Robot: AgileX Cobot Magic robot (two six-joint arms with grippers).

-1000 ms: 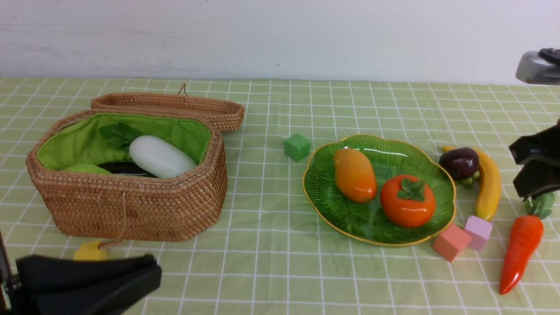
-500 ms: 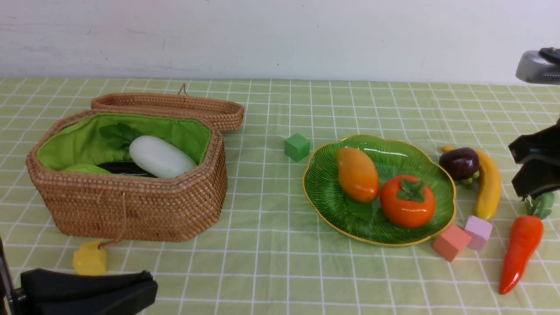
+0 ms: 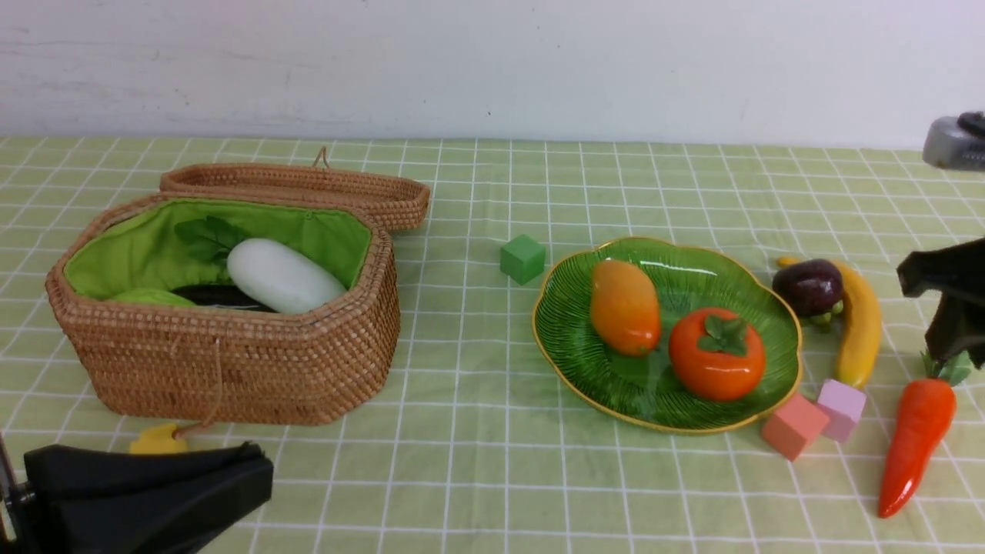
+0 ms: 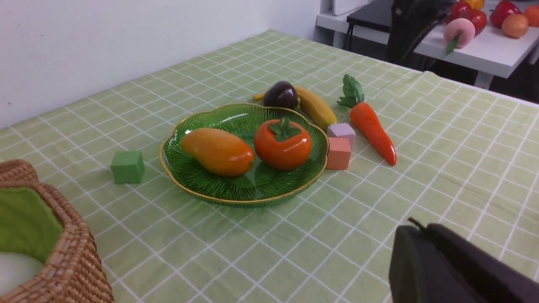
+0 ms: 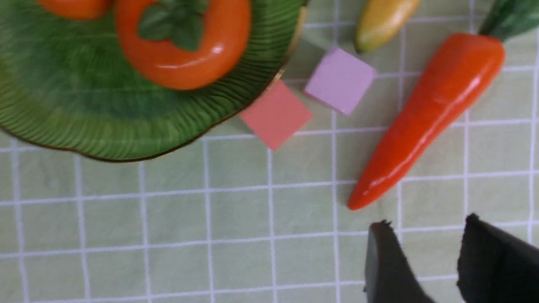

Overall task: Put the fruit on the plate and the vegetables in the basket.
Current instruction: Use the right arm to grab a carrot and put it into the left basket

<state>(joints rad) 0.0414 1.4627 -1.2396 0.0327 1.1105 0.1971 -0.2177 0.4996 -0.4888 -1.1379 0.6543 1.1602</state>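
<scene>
Front view: right hand has spread apart; left hand stays together.

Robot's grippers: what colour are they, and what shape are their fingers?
Both are plain matte black, with no markings that I can see. The left gripper looks like a fat wedge that narrows to a blunt tip. The right gripper has two flat, angular fingers with squared-off tips.

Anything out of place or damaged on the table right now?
Nothing spilled or broken. The banana and mangosteen lie on the tablecloth beside the plate, and the carrot lies outside the basket.
</scene>
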